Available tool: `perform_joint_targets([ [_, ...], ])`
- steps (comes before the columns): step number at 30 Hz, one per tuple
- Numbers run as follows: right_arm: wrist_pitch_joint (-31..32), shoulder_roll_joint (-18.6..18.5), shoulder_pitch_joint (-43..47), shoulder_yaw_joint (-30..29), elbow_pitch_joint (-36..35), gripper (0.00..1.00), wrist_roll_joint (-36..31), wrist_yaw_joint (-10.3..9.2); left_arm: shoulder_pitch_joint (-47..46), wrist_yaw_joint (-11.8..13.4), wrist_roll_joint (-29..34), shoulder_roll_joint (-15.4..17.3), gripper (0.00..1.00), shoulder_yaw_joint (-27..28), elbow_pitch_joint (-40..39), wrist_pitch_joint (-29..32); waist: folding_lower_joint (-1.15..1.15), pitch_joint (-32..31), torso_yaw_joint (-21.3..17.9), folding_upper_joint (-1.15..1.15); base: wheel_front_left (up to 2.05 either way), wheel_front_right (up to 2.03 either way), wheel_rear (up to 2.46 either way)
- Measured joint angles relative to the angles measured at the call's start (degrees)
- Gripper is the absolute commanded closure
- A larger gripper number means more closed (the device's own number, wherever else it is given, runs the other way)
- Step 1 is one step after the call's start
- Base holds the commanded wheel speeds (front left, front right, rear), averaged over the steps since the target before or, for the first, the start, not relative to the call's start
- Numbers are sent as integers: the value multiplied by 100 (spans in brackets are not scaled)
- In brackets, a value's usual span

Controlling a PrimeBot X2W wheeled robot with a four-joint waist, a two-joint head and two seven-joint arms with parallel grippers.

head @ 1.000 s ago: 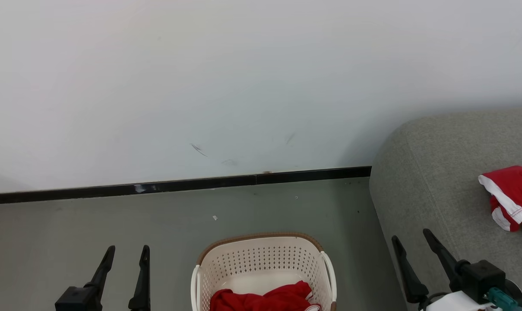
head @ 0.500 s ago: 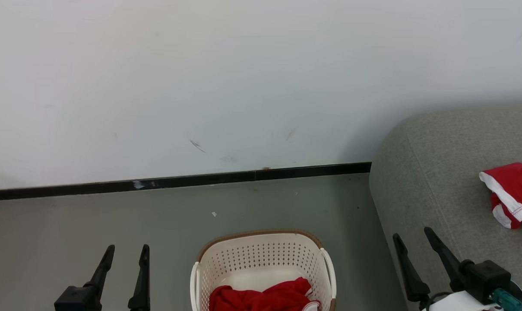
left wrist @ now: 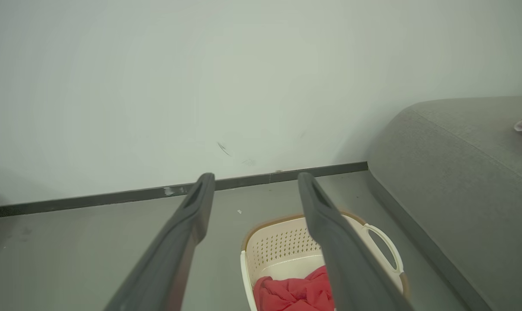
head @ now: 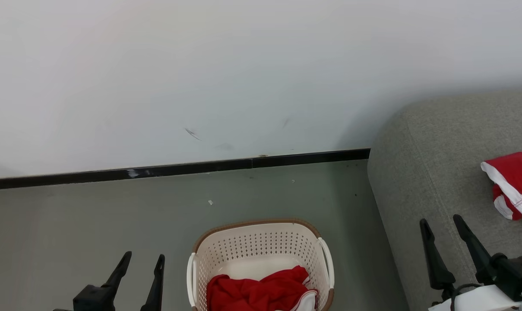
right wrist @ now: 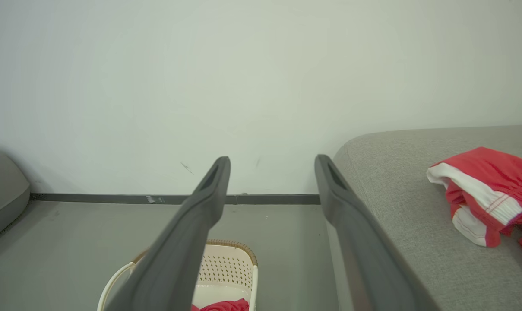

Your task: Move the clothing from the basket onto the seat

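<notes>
The left pincer (head: 143,256) stands wide, its two dark fingers well apart with nothing between them. The right pincer (head: 441,219) is spread just as wide and also holds nothing.

The basket (head: 252,223) sits on the floor (head: 92,216) between the two pincers, just to the right of the left one and well to the left of the right one. A red garment (head: 256,293) lies crumpled inside it, against the near wall. The right pincer hangs over the near edge of the sofa (head: 438,151). On that sofa, to the right of this pincer and a little beyond its fingertips, lies a striped garment (head: 511,181), red with white bands. Beyond both pincers a black skirting (head: 178,168) runs along the foot of a pale wall (head: 243,65).

Compared with a second ago, the whole head view has slid upward, so the camera has tipped. Both pincers now sit further right in that view. The left one is closer to the basket, and the right one is further over the sofa. Both garments lie as they did.
</notes>
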Motion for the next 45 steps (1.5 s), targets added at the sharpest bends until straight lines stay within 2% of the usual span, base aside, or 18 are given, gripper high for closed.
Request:
perform_joint_targets([
  [23, 0, 12, 118, -401, -918, 0, 1, 1, -1502, -630, 609, -23, 0, -966, 599, 647, 0, 932, -298, 0, 0, 0, 0],
  [30, 0, 13, -58, -343, -1201, 0, 111, 0, -1944, -750, 708, -131, 0, -1121, 875, 802, 0, 1338, -450, 0, 0, 0, 0],
  [45, -41, 11, -811, -34, -1421, 0, 381, 1, -2698, -973, 1189, -110, 0, -1469, 1523, 909, 0, 2363, -826, 0, 0, 0, 0],
])
